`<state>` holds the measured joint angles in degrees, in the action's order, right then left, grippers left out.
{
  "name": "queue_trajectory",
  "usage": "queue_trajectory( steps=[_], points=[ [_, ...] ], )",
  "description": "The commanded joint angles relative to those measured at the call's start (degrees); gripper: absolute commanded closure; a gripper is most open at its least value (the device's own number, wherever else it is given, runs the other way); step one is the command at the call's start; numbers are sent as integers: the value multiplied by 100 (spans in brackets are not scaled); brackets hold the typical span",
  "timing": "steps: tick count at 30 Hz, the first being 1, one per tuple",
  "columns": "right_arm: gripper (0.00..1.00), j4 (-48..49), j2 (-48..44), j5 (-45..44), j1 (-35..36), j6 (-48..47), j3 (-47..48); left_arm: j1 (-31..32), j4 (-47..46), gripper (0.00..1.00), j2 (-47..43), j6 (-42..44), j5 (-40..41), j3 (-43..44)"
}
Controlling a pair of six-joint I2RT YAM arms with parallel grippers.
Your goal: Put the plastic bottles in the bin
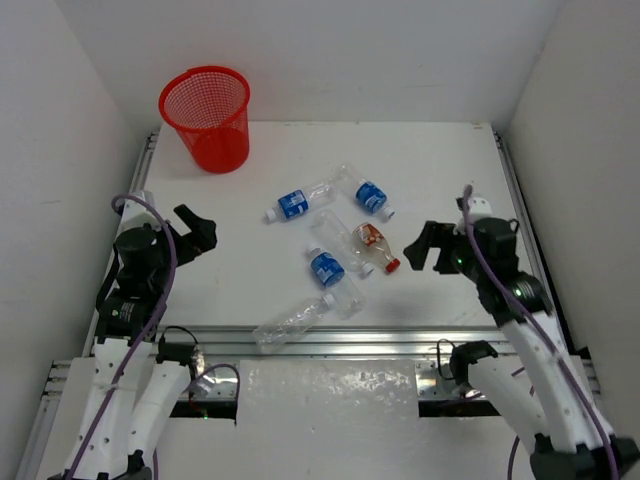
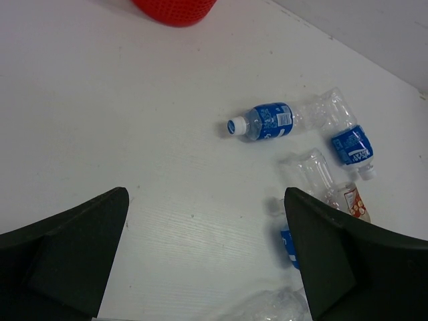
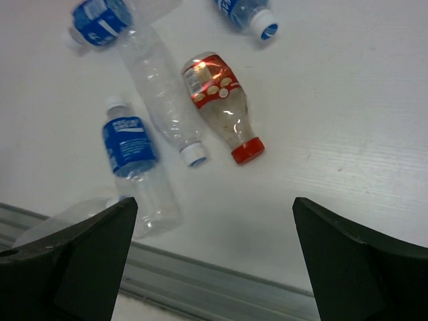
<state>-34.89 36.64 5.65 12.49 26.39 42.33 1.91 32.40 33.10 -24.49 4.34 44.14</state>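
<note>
First pick pending: left gripper (image 1: 197,232) and right gripper (image 1: 424,248) hang with jaws spread, empty, so the right should descend onto the red-labelled bottle (image 1: 372,241) nearby.

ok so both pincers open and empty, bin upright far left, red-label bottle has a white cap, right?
No: the red-label bottle has a red cap, as the right wrist view shows. The rest holds: left pincer and right pincer open and empty, bin upright far left.
</note>
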Motion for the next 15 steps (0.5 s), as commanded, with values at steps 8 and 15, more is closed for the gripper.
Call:
queue_trajectory(
  steps=[8, 15],
  points=[
    [11, 2074, 3980, 885, 78, -1259, 592, 125, -261, 0, 109, 6, -100, -11],
    [13, 2382, 5254, 868, 341, -1637, 707, 134, -287, 0, 126, 23, -144, -11]
  ],
)
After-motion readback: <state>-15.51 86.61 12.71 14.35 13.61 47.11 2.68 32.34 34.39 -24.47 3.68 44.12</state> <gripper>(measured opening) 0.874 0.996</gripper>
